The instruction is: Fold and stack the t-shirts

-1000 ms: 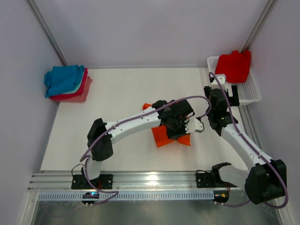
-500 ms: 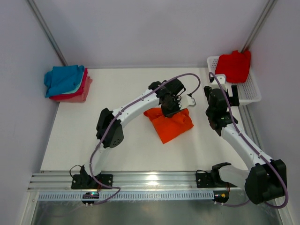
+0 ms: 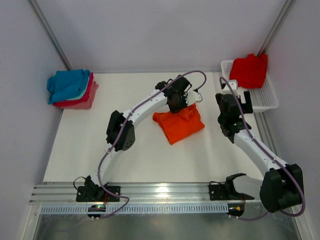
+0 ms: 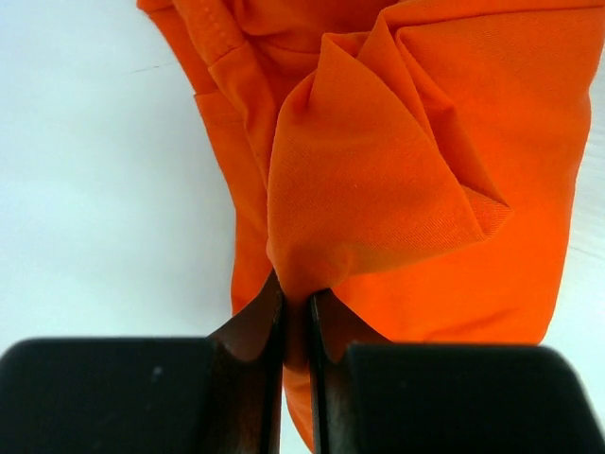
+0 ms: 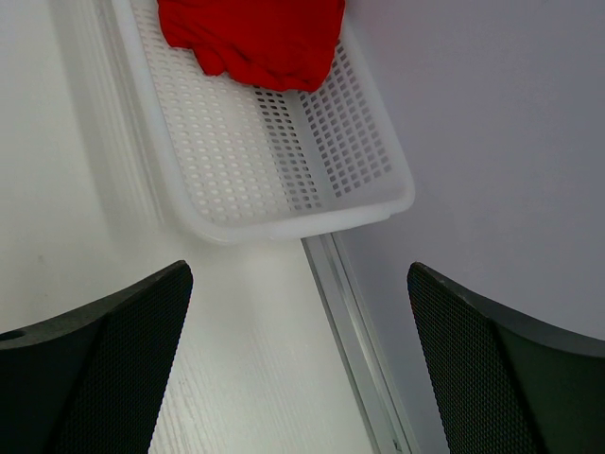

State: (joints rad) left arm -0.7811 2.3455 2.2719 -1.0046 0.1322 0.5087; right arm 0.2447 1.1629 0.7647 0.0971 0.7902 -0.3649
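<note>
Now clamped by the left gripper [image 4: 295, 307] on a thin ridge of the orange t-shirt [image 4: 378, 189], mid-table toward the far side. Lying bunched and creased, not flat. Could slip from so narrow a bite, or drag only the top layer and spoil the fold. Meanwhile spread wide and empty at the right gripper [image 5: 298, 331], near the white basket [image 5: 236, 142]; could clip its rim if swung carelessly.

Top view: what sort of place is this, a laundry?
Probably a robot lab booth, not a laundry: the left arm and right arm are bolted to a metal rail at a white table, plain walls close it in, and the only props are a few t-shirts and a basket.
</note>
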